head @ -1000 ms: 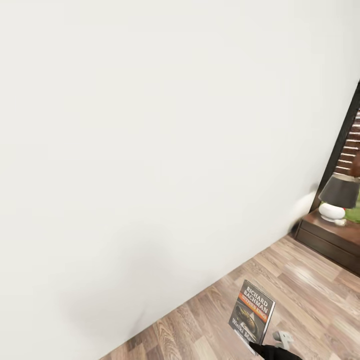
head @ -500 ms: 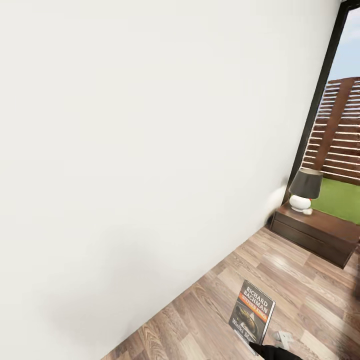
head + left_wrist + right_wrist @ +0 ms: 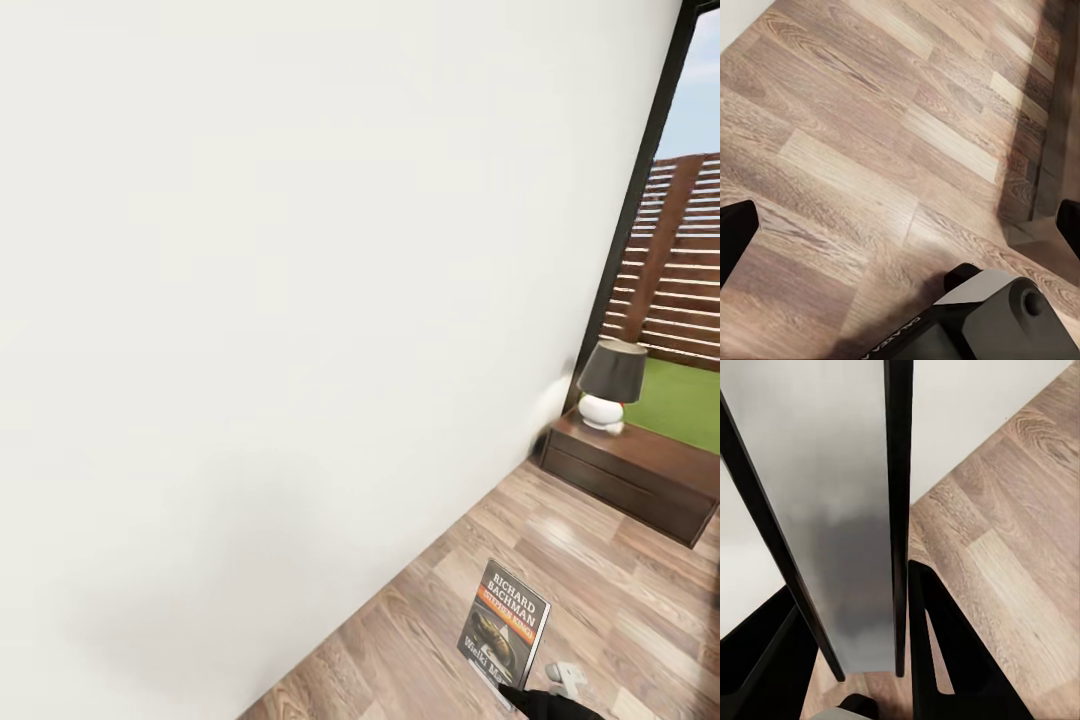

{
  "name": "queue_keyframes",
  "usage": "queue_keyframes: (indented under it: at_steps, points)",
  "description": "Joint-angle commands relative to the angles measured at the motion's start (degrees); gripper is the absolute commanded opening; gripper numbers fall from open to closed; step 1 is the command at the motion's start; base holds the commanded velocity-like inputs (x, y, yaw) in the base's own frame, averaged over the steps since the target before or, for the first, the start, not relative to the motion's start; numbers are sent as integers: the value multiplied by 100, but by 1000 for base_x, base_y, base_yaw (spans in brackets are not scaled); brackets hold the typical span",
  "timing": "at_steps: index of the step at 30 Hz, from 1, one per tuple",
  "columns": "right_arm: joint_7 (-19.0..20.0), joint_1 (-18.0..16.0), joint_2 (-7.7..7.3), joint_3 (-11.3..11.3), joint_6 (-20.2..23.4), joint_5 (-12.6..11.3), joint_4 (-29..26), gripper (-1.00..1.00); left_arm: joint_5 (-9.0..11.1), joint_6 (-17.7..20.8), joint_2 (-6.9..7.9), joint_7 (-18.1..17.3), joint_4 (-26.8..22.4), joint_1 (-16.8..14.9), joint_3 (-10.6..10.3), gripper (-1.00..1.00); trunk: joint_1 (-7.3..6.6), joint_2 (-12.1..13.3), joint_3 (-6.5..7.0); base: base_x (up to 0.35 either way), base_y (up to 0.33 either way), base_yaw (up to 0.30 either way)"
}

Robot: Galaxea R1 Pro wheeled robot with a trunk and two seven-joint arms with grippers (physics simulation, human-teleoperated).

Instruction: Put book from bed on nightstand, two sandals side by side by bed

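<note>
My right gripper (image 3: 520, 695) is shut on the lower edge of the book (image 3: 505, 625) and holds it upright above the wood-plank floor, near the bottom of the head view. Its dark cover with the orange band faces the camera. In the right wrist view the book (image 3: 847, 510) is seen edge-on, clamped between the black fingers of the right gripper (image 3: 855, 581). The nightstand (image 3: 640, 470), dark wood with a dark-shaded lamp (image 3: 610, 385), stands ahead to the right against the wall. My left gripper (image 3: 900, 225) is open over bare floor. The bed's edge shows at the right of the left wrist view; the sandals are out of view.
A plain white wall (image 3: 280, 300) runs close along the left. A tall dark-framed window (image 3: 650, 170) rises behind the nightstand, with a slatted fence and grass outside. Wood floor (image 3: 600, 590) lies between me and the nightstand. A dark furniture edge (image 3: 1061, 112) borders the floor by my left gripper.
The camera has turned, so the nightstand, lamp and window came further into the picture and shifted left. The book stays held in the same place in the view.
</note>
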Motion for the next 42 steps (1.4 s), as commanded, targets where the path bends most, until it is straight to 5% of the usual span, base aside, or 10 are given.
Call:
queue_keyframes:
  at_steps: [1,17,42]
  points:
    - [6,-4,-6,35,37,-74,-7,-100,-61,-31,-2,-17,1,-5,47,100,4,-6,-9,320,0,0]
    - [-3,-4,-6,35,39,-66,-7,-100,-61,-31,-3,-17,1,-5,47,100,4,-6,-9,268,0,-7]
    - [5,-4,-6,35,38,-67,-7,-100,-69,-40,-2,-17,162,-5,47,100,4,-6,-9,3,0,-271]
